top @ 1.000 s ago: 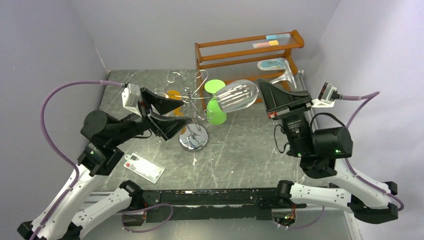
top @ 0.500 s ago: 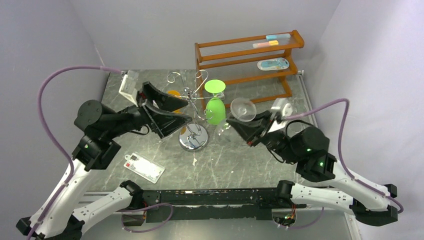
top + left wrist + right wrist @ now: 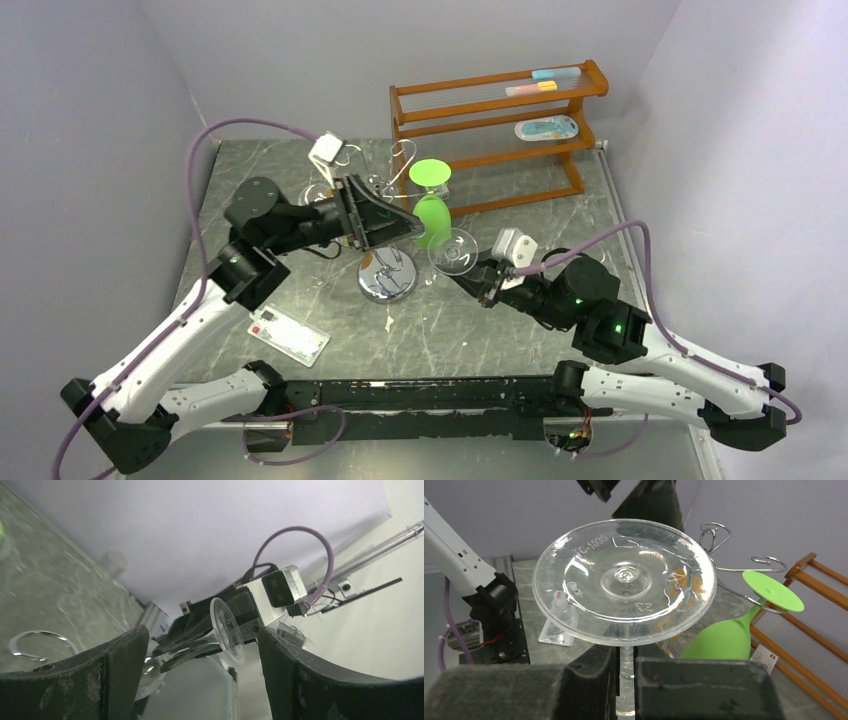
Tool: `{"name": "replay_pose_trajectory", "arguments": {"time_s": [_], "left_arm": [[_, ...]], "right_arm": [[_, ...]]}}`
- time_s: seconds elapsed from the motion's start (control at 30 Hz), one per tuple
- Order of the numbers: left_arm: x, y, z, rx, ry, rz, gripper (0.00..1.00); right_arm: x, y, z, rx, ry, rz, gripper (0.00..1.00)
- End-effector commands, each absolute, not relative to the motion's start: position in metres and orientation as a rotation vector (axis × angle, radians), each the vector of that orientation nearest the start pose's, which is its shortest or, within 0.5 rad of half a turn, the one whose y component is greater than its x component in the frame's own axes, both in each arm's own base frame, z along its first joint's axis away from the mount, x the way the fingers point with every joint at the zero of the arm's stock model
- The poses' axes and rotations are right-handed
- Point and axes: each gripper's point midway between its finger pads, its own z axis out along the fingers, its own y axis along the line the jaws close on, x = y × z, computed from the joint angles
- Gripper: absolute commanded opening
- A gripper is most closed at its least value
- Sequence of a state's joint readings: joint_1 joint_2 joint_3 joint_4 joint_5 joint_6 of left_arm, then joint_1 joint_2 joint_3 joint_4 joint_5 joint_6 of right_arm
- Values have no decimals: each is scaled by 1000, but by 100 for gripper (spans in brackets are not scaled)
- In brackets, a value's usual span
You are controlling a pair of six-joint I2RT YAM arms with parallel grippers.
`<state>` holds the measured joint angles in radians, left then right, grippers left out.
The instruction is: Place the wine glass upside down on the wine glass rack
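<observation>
The clear wine glass (image 3: pixel 453 250) is held by its stem in my right gripper (image 3: pixel 472 279), foot turned up and toward the rack. In the right wrist view the round foot (image 3: pixel 624 580) fills the frame above the shut fingers (image 3: pixel 589 680). The chrome wire wine glass rack (image 3: pixel 390 195) stands on its shiny domed base (image 3: pixel 388 284), just left of the glass. A green glass (image 3: pixel 432 218) hangs upside down on it. My left gripper (image 3: pixel 402 226) is open at the rack; its wrist view shows the clear glass (image 3: pixel 227 630) between the open fingers, not touching them.
The brown wooden three-tier shelf (image 3: pixel 490 110) stands at the back right with small items on it. A white packet (image 3: pixel 288 334) lies on the table near the left arm. The rack's wire curls (image 3: pixel 724 555) and the green glass (image 3: pixel 724 637) are left of the held glass.
My right arm has swung down and left, turning the clear glass from lying sideways up high to foot-up beside the rack. My left arm has moved right to the rack.
</observation>
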<state>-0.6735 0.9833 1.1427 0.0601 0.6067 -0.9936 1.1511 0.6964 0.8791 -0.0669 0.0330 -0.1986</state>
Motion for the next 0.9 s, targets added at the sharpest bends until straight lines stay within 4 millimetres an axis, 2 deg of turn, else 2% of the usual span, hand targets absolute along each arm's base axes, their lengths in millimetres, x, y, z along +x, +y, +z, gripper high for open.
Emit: {"name": "replay_pose_trajectory", "arguments": {"time_s": [0.0,0.13,0.33,0.43,0.57,0.6,0.67,0.87], "left_arm": [[141,-317,441,380,1697,-1852,84],[134,-328,442,419,1712,-1859,81],[136,-327,434,401,1753,-1833,58],[136,-329,428,395,1779,-1843,41],[137,-332,423,384,1814,-1859,10],[136,-332,422,381,1820,-1866,6],[135,-332,424,364,1824,-1884,5],[131,-328,434,259,1800,-1994,5]], "right_arm": [[139,268,396,-883,1099,721,0],[143,270,396,-879,1101,701,0],[145,268,393,-869,1113,692,0],[145,270,388,-893,1123,684,0],[142,275,377,-949,1144,689,0],[142,276,376,-951,1146,694,0],[140,276,375,-940,1141,714,0],[132,265,387,-821,1075,800,20]]}}
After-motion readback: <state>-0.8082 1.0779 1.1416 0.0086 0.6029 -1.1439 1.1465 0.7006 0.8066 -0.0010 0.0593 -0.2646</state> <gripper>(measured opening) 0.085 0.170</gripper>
